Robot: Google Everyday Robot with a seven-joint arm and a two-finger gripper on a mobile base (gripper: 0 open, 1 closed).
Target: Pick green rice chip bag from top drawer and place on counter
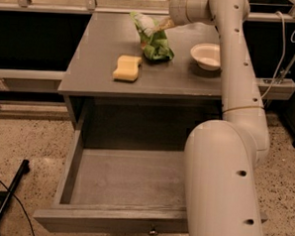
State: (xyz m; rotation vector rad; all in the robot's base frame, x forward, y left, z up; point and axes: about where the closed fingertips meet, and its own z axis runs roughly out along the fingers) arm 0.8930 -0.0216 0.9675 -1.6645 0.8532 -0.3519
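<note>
The green rice chip bag is a crumpled lime-green bag with a white panel near its top. It rests on the counter toward the back middle, its lower end on the surface. My gripper is at the bag's upper right edge, reaching in from the white arm. The top drawer is pulled out wide below the counter; its inside shows bare grey wood, and its knob is on the front panel.
A yellow sponge lies on the counter, front left of the bag. A white bowl sits to the bag's right. My arm's thick lower link covers the drawer's right side. A black stand leg lies on the floor at left.
</note>
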